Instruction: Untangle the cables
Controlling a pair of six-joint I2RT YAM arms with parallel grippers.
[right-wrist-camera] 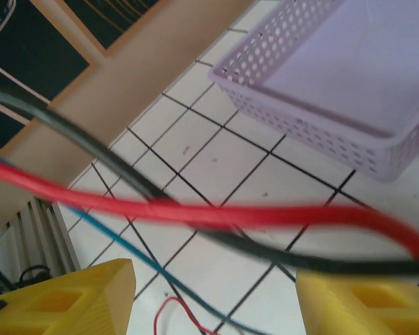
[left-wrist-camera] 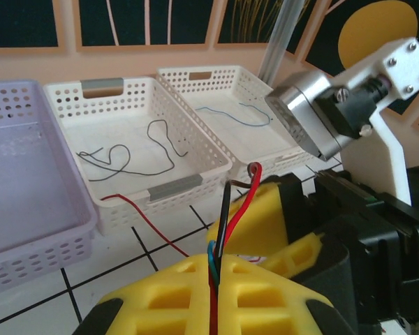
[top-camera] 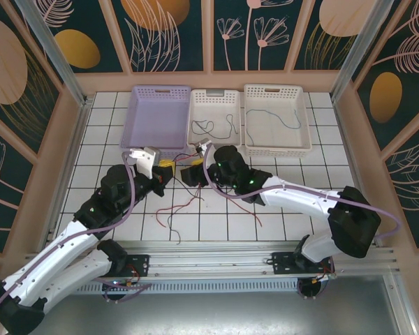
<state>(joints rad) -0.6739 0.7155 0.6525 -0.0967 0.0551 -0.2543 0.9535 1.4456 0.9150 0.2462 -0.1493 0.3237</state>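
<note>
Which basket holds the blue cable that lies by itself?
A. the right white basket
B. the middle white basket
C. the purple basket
A: the blue cable lies alone inside the right white basket, while the middle white basket holds a dark cable.

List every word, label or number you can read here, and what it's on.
No readable text.
No markings on the purple basket, middle white basket or right white basket.
None on the cables or the left fingers.
The wall panels carry plant drawings only.
</note>
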